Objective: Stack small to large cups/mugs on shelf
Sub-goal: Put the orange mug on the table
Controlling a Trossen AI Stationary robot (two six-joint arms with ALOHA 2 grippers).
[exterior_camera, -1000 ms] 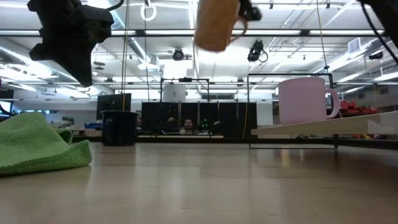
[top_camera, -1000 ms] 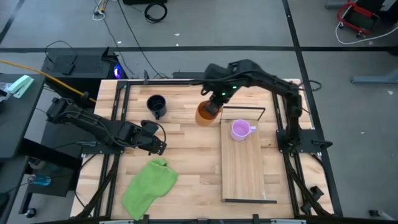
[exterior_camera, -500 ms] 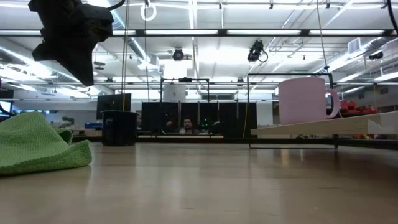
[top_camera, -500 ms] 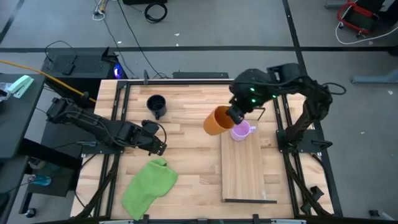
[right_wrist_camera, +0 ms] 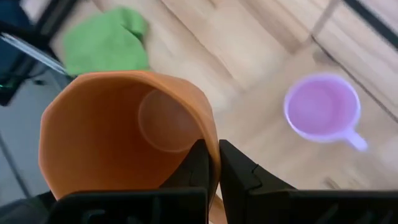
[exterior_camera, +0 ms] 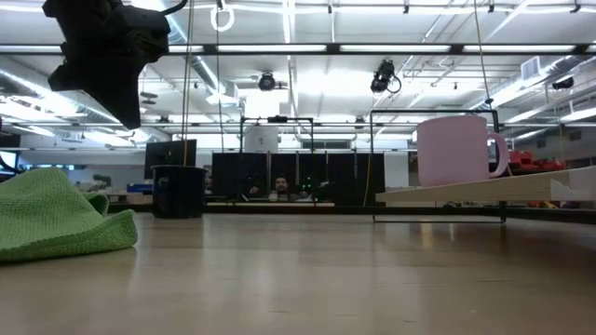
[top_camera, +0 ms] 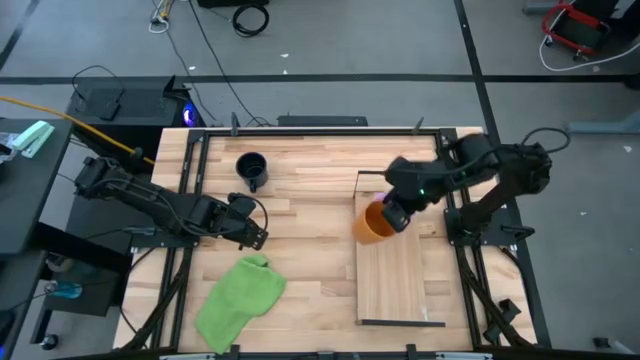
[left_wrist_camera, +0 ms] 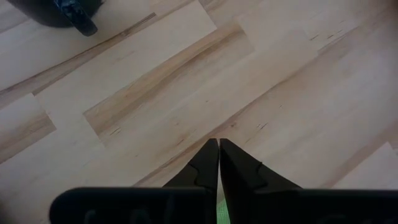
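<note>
Right gripper (right_wrist_camera: 214, 163) pinches the orange mug (right_wrist_camera: 124, 134) by its rim above the shelf (top_camera: 395, 280); next, lowering it beside the purple mug (right_wrist_camera: 322, 107). Left gripper (left_wrist_camera: 219, 152), fingers pressed together, waits.

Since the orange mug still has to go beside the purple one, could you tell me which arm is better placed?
Right: its gripper already pinches the orange mug above the shelf, near the purple mug. The left gripper is shut beside the green cloth.

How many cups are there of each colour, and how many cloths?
Orange mug: 1, held by the right gripper
Purple mug: 1, on the shelf
Black mug: 1, on the table
Green cloth: 1
Total: 4 things, 3 mugs and 1 cloth
</note>
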